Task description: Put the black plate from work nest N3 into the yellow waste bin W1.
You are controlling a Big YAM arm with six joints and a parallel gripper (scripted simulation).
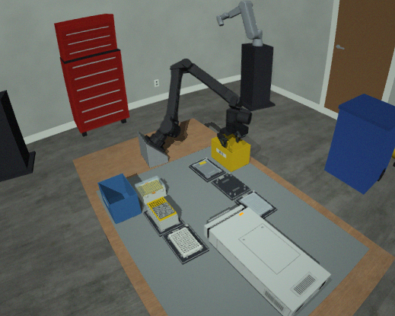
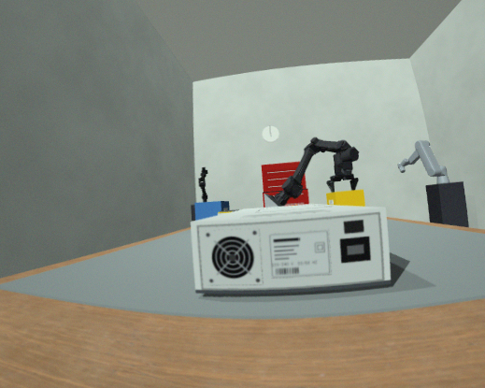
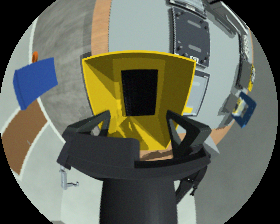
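Observation:
The yellow waste bin W1 stands upright at the far right of the grey mat; it also shows in the exterior view. My gripper is open just above the bin's mouth, fingers spread over its rim. In the wrist view the black plate lies down inside the yellow bin, below and clear of my open fingers. A dark work nest on the mat in front of the bin holds no plate.
Two more nests flank the dark one. A large white instrument fills the near right. A blue bin, two tip boxes and a white well plate stand at the left. The arm's grey base is behind.

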